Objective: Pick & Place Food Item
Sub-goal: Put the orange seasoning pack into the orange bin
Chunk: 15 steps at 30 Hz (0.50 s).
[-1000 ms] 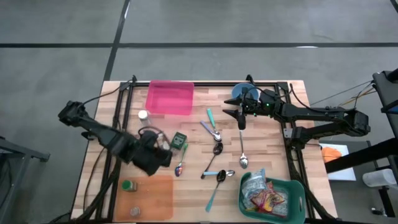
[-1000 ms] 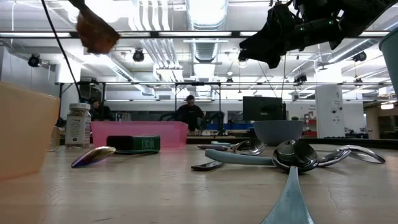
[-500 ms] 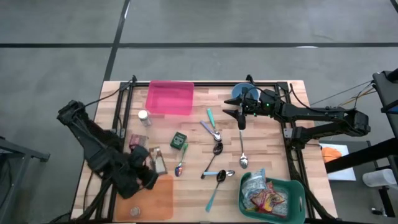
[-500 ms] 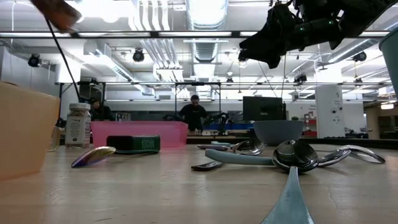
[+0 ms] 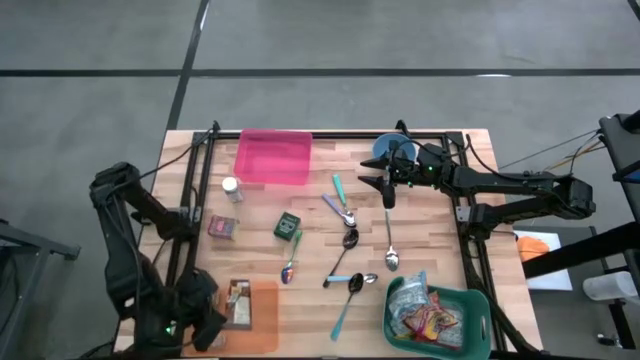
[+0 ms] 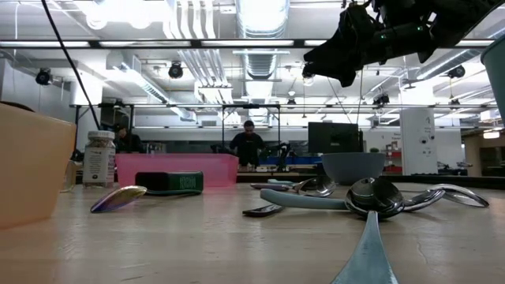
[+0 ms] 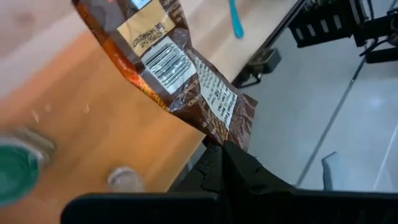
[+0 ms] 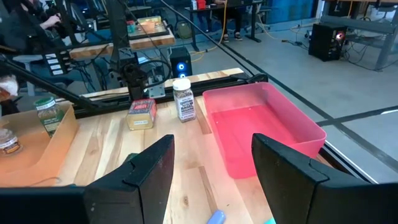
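Wooden butcher-block bench point(image 5: 430, 240) with black rail frame stands on a grey floor; low view shows an open workshop w/ ceiling lights behind it.

Left pincer point(image 7: 219, 149): at the bench's near-left corner, over the translucent orange rectangular tray point(image 5: 262, 322). Fingers shut tight on one edge of the brown crinkled foil snack packet point(image 7: 168, 68), barcode side facing the wrist cam. In the high view the packet point(image 5: 238, 303) shows over the tray's middle, just beside the arm's wrist. Whether it touches the tray: cannot tell. A green-capped jar point(image 7: 13, 177) and a small lidded jar stand in the tray.

Right pincer point(image 5: 386, 186): hovers above the bench's far-right area, near the blue-grey round bowl point(image 5: 393, 150). Fingers point(image 8: 283, 168) parted approx. halfway, nothing between them.

Other items:
- pink rectangular plastic bin point(image 5: 273, 157), far centre
- white-capped spice jar point(image 5: 231, 188), left of centre
- small brown box point(image 5: 222, 228) and dark green tin point(image 5: 288, 225), mid-bench
- several metal spoons point(image 5: 349, 240), centre
- green basket w/ snack packets point(image 5: 475, 305), near-right corner
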Each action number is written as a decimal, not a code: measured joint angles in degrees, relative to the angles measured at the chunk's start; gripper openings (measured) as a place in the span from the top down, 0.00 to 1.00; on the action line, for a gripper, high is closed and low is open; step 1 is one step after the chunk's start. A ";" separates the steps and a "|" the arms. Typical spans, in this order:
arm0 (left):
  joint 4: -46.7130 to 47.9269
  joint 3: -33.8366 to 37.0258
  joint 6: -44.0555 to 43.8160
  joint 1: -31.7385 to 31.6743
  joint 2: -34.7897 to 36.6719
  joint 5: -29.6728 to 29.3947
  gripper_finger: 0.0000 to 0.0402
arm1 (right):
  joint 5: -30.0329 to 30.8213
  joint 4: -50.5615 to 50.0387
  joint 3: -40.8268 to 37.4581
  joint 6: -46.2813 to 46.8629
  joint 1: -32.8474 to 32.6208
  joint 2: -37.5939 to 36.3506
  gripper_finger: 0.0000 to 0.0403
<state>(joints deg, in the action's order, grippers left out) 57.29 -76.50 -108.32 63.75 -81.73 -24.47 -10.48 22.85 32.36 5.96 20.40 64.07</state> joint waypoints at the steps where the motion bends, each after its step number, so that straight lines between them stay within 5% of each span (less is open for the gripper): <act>1: -0.94 0.83 -1.32 0.85 -0.02 0.02 1.00 | 0.00 0.00 0.00 0.00 0.00 0.00 0.48; 15: -12.87 7.99 -20.58 9.29 -0.02 0.34 1.00 | 0.00 0.00 0.00 0.00 -0.01 0.00 0.48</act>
<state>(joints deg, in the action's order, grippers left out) 44.43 -68.51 -128.90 73.05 -81.76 -24.13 -10.48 22.85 32.36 5.96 20.39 64.07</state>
